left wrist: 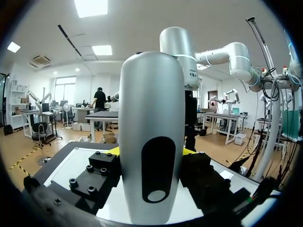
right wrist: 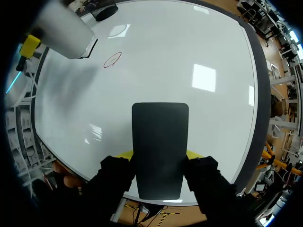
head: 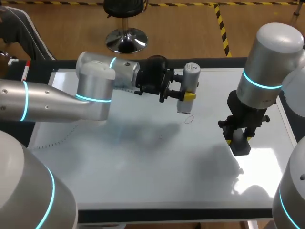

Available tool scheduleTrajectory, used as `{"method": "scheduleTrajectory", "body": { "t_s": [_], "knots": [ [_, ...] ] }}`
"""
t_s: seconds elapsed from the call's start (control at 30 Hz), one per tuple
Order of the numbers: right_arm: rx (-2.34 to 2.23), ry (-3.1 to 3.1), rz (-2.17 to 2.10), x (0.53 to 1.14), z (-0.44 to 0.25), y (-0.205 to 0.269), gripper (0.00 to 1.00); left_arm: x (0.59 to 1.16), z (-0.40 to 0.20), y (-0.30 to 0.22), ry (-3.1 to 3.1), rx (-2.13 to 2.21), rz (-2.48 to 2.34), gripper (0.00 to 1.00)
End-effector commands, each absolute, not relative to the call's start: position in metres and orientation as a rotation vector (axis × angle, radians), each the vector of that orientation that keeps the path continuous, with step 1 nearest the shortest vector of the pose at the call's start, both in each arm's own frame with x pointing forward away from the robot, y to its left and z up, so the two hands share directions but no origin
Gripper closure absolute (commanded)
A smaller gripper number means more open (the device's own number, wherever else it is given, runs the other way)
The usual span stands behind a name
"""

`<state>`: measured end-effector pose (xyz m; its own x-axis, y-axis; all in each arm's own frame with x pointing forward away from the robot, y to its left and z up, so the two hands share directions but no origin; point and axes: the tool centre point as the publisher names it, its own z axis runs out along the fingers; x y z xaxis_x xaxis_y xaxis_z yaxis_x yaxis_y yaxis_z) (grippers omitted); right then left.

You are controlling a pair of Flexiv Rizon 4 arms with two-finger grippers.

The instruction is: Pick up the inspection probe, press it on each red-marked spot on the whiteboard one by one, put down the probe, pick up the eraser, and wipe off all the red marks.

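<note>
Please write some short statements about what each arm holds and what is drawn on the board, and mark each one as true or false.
1. The left jaws are shut on the probe. True.
2. The eraser lies alone on the whiteboard, with nothing touching it. False: the right jaws are shut on it.
3. A red circle is drawn on the whiteboard close to the probe. True.
4. The probe is black and the eraser is light grey. False: the probe is light grey and the eraser is black.
</note>
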<state>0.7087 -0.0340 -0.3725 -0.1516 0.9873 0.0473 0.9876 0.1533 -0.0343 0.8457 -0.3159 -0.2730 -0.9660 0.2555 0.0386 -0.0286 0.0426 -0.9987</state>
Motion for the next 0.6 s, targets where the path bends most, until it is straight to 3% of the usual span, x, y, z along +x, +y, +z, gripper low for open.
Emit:
{"method": "scheduleTrajectory", "body": {
  "t_s": [0.03,0.6],
  "knots": [
    [-2.005,-2.342,-0.012,0.708,-0.371,-0.035,1.0,0.841,-0.263,-0.296,-2.122,-0.228,2.036,1.0],
    [-2.005,-2.342,-0.012,0.708,-0.371,-0.035,1.0,0.838,-0.25,-0.235,-2.176,-0.219,2.057,1.0]
  ]
}}
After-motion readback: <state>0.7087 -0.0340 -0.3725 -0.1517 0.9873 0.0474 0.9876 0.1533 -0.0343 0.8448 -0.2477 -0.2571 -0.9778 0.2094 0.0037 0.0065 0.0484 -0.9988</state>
